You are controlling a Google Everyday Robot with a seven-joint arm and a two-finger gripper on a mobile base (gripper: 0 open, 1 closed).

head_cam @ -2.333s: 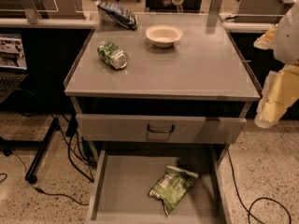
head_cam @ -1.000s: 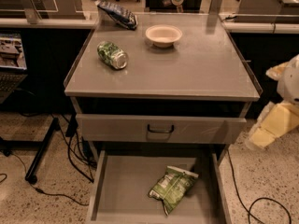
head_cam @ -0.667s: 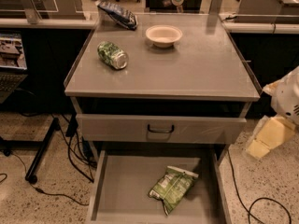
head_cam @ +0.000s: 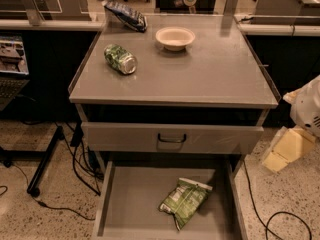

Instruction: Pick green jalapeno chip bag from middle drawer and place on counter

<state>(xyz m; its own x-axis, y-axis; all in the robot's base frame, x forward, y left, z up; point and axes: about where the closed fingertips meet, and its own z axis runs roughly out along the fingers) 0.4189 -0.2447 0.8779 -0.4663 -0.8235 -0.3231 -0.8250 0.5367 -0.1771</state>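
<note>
The green jalapeno chip bag (head_cam: 185, 200) lies flat in the open middle drawer (head_cam: 125, 209), right of its centre, white label patch up. The drawer is pulled out at the bottom of the grey cabinet. The counter (head_cam: 200, 69) is the cabinet's flat grey top. My gripper (head_cam: 287, 150) hangs at the right edge of the view, beside the cabinet's right side. It is a little higher than the counter, and well apart from the bag. It holds nothing that I can see.
On the counter a green drink can (head_cam: 120, 59) lies on its side at the left, a dark blue chip bag (head_cam: 125, 15) at the back left, a white bowl (head_cam: 175, 37) at the back centre. The closed drawer front (head_cam: 172, 138) with a dark loop handle overhangs the open drawer. Cables (head_cam: 270, 219) lie on the floor.
My gripper has come down along the cabinet's right side, to a little above counter height. The bag and the counter items have not moved.
</note>
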